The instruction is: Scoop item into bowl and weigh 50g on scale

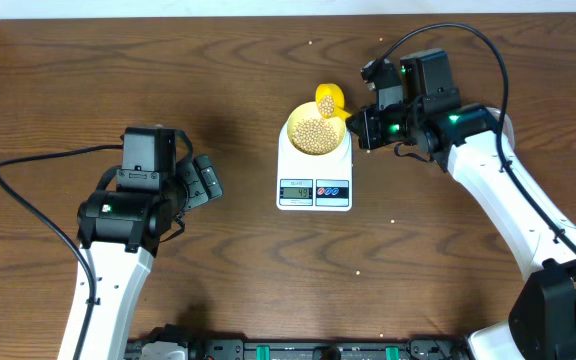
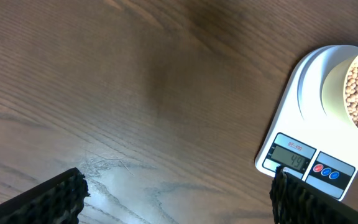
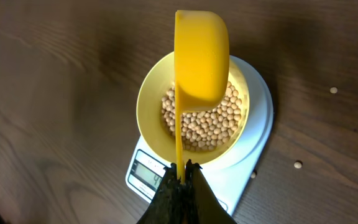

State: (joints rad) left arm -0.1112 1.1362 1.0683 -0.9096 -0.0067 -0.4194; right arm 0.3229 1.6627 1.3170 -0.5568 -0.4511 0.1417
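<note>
Holding beans, the bowl sits on the scale.

A robotics lab test station, not a kitchen: a white-and-black left arm and right arm stand at the near edge of a dark wood-grain bench. Black cable loops across the bench, and a hardware rail with green clips lines that edge. The props are a small scale, a bowl of beans and a yellow scoop.
</note>
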